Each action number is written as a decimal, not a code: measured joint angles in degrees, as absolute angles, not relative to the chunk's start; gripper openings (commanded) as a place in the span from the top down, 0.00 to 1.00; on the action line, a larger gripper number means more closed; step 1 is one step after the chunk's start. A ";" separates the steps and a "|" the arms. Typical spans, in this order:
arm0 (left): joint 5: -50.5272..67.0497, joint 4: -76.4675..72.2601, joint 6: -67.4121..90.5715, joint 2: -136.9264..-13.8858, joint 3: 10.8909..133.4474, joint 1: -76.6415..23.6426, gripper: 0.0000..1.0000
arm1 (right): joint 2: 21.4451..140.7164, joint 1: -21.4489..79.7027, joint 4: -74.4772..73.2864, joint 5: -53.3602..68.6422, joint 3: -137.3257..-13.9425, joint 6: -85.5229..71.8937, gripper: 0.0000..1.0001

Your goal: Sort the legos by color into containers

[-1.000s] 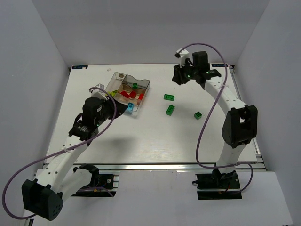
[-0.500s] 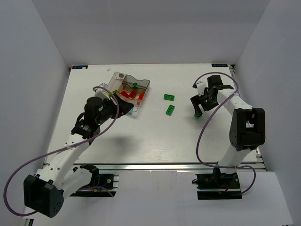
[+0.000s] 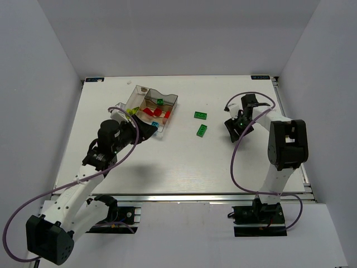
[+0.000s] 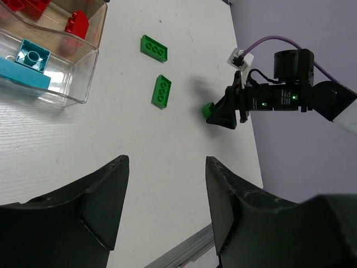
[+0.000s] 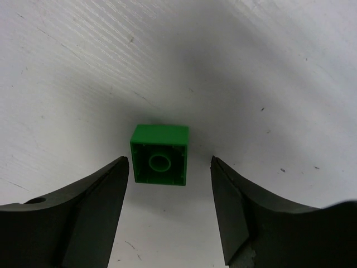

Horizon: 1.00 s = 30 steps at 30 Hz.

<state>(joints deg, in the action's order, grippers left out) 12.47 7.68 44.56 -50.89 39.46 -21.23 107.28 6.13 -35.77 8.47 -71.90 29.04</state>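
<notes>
Two black fingers of the right gripper (image 5: 168, 163) stand spread and released, one on each side of a small square dark green plastic brick (image 5: 159, 154). Neither finger touches the brick, so nothing is grasped. The brick lies flat on the white table (image 5: 268, 67), at the right of the scene.

One second ago this gripper hung high over the far right of the table, well apart from the brick. Half a second ago it had swung in just beside it, and now it is lowered astride it. The approach thus appears complete, and closing on the brick is judged to be the step in hand.

The left gripper (image 4: 165, 162) is likewise parted and empty. It hovers over the table just near the right corner of the clear brownish plastic tray (image 3: 146, 89) and has shifted only slightly over the same second.

The tray stands left of centre toward the far side. Its compartments already hold several red bricks (image 3: 152, 112), a light blue brick (image 4: 25, 64) at the near corner, a yellow-green brick (image 3: 131, 111) on the left, and one green brick (image 3: 160, 101) in a far cell.

Two flat green bricks (image 3: 200, 115) (image 3: 201, 130) remain loose on the table between the tray and the right gripper. With the straddled brick, that leaves three green pieces outside, so the sort is judged late but unfinished. The green cell lies well apart from the right gripper, to its left.
</notes>
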 measured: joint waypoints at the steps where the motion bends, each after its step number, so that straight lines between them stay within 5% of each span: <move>1: 12.47 7.70 44.62 -50.78 39.27 -21.23 0.33 | 107.48 6.13 -35.75 8.71 -71.90 29.06 0.36; 13: 12.53 7.68 44.88 -52.73 38.79 -21.23 0.33 | 108.38 6.74 -34.83 12.56 -73.17 32.58 0.94; 21: 12.62 7.94 44.84 -52.95 38.79 -21.23 0.33 | 110.83 14.72 -36.10 23.42 -90.21 37.87 0.98; 30: 11.03 11.88 44.93 -49.50 38.72 -21.23 0.33 | 133.32 27.09 -29.17 27.27 -126.32 28.51 0.94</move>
